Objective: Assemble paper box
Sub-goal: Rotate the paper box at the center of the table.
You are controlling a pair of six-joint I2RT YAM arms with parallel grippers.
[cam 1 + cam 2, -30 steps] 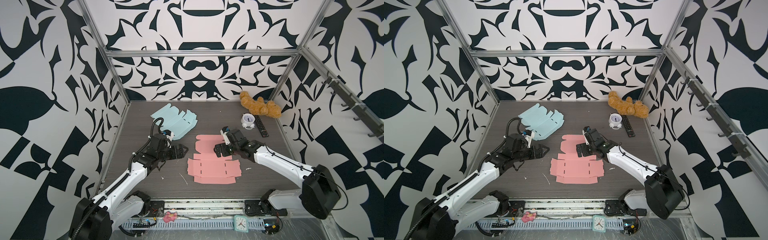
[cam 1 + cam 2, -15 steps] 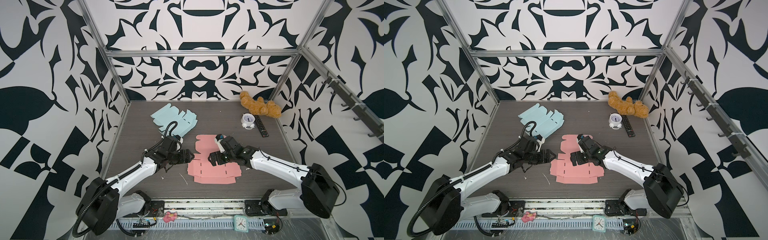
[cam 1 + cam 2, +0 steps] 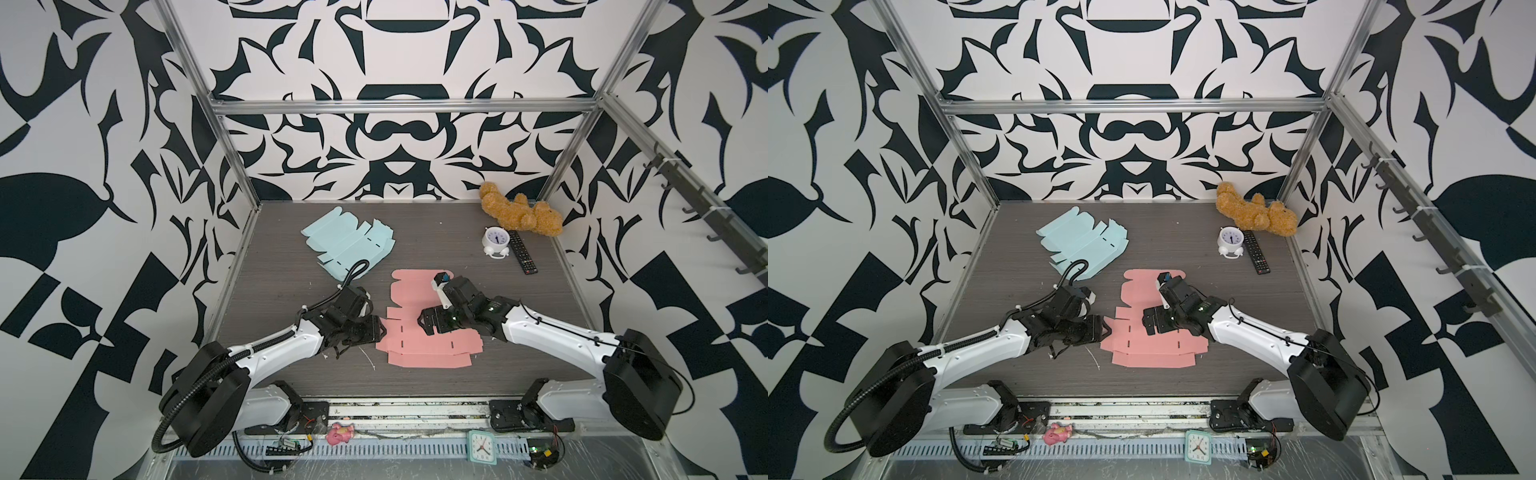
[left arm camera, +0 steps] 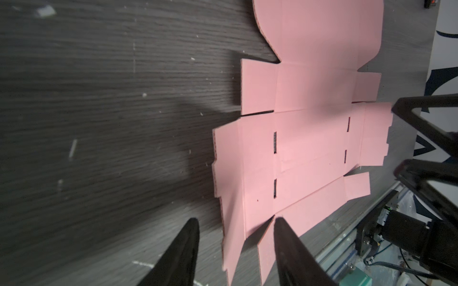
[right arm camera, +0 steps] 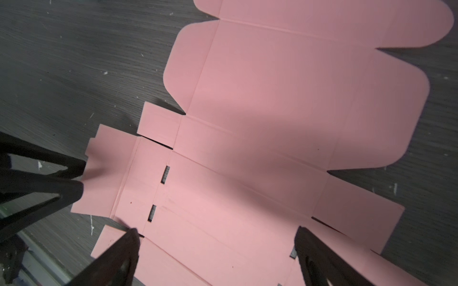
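Left gripper (image 4: 234,221): jaws part-way apart, straddling the edge of a side flap (image 5: 104,195) on the pink blank (image 3: 419,345); no clamp visible.
Right gripper (image 5: 216,232): jaws wide, over the centre panel.
Pink blank: flat on the counter (image 3: 291,291), between both arms.
Technique: probably best to pin the centre firmly, then lift the flap along its crease.
Unclear: whether the right fingertips (image 5: 131,237) touch card; the panel beneath is hidden in both top views.
Far: blue blank (image 3: 349,245), untouched.

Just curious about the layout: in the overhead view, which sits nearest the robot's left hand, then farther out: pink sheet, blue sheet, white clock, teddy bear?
In a top view, from the left hand:
1. Pink sheet, right at its fingertips.
2. Blue sheet, behind it, toward the back wall.
3. Alarm clock, back right.
4. Teddy bear, back right corner.
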